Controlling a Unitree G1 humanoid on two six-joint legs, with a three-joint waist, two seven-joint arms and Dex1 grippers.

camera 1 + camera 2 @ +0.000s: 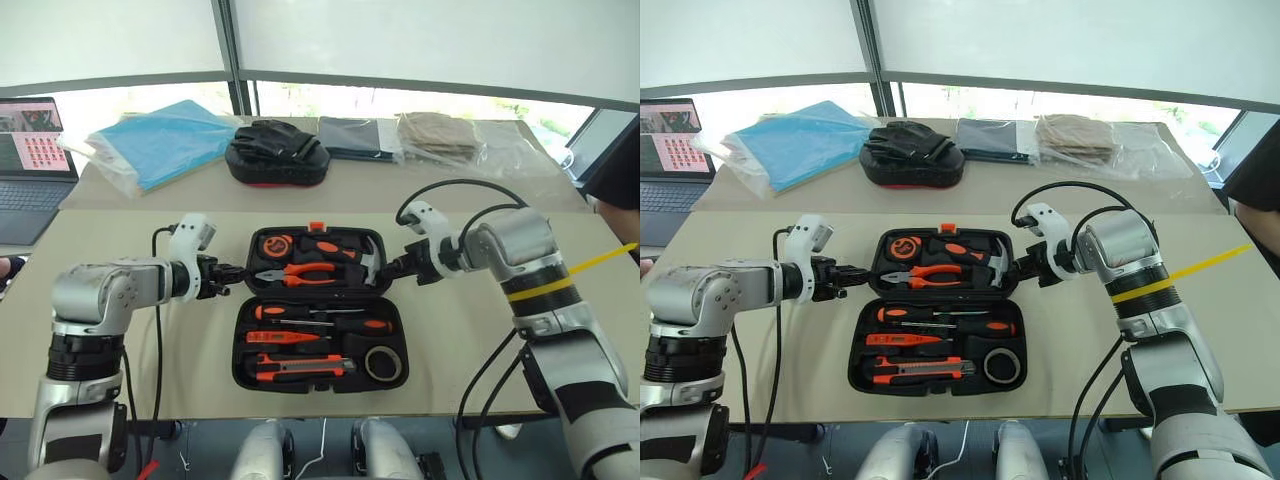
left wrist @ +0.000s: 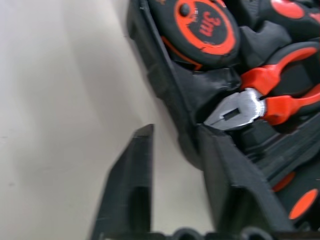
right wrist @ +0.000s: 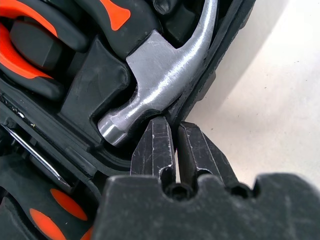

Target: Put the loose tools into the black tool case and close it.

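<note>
Left eye view, frame centre: both arms reach inward to the open, moulded-plastic black tool case [image 1: 318, 375], left gripper [image 1: 236, 272] straddling a side rim of its lid beside the orange pliers and right gripper pinched at the opposite rim beside the steel hammer [image 3: 165, 75].

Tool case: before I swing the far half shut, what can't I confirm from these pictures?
- Black tool case, orange latch: too small in the eye views to tell its state.
- Hinge between the halves: hidden under the tool trays.
- Left end effector: its fingers straddle the case wall; real contact unclear, since the inner finger blocks the wall.
- Right end effector: pinched at the rim by the hammer; depth of bite hidden by its own fingers.
</note>
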